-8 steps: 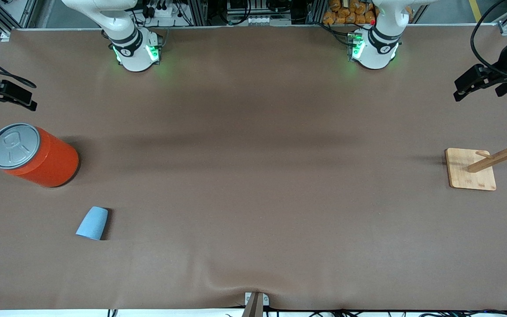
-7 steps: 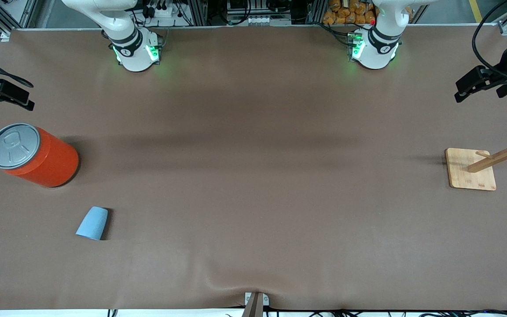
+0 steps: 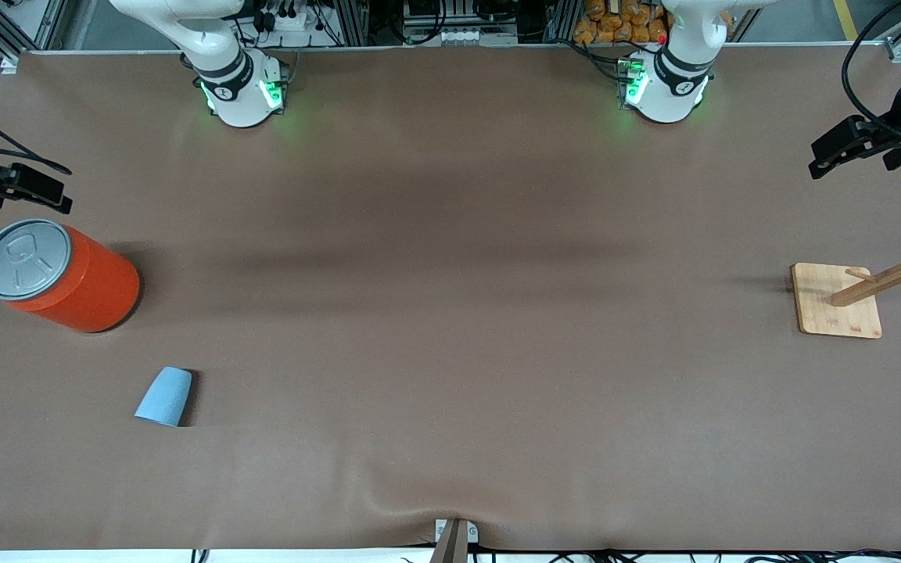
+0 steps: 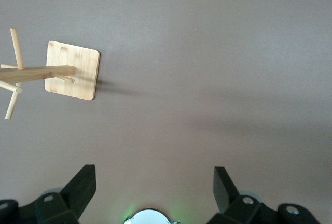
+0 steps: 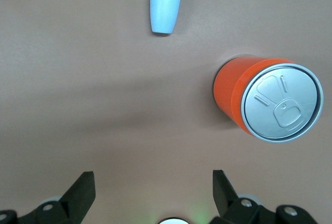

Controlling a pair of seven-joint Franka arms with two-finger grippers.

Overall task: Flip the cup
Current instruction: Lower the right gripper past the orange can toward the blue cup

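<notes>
The cup [image 3: 163, 396] is small, light blue and tapered. It is on the brown table, nearer to the front camera than the orange can. Its wide end points toward the front camera and its inside is hidden. It also shows in the right wrist view [image 5: 165, 9]. My right gripper [image 3: 52, 195] is open and empty, up in the air at the right arm's end of the table, beside the can's lid; its jaws stand wide apart [image 5: 153, 178]. My left gripper [image 3: 816, 160] is open and empty, up over the left arm's end of the table [image 4: 154, 175].
A large orange can [image 3: 87, 289] with a grey lid stands at the right arm's end [image 5: 244, 99]. A wooden rack with pegs on a square base [image 3: 838, 301] stands at the left arm's end [image 4: 72, 71].
My right gripper has moved closer to the orange can's lid. The left gripper has barely shifted. The cup and can have not moved.
</notes>
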